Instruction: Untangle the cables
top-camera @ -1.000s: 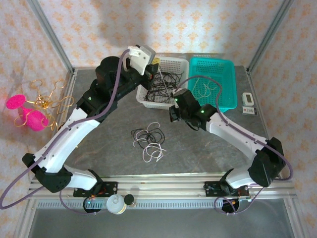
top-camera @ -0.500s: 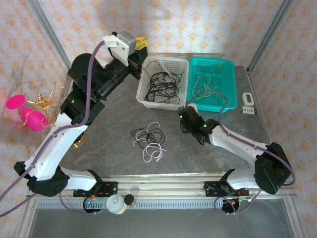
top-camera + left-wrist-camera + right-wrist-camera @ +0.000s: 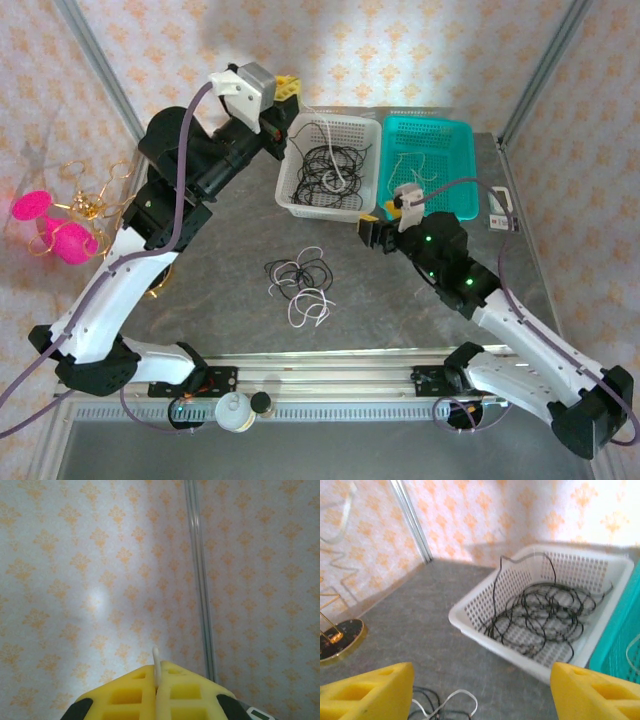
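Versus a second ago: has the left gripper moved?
Yes. The left gripper has moved a little farther from the arm bases and slightly left, going from above the white basket to just beyond its far rim.

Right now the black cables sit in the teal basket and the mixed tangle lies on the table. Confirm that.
Wrong basket: the black cables sit in the white basket, as the right wrist view shows. The mixed tangle does lie on the table.

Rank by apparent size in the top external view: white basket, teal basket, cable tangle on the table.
1. white basket and teal basket: look alike, so unranked.
2. cable tangle: clearly smallest.
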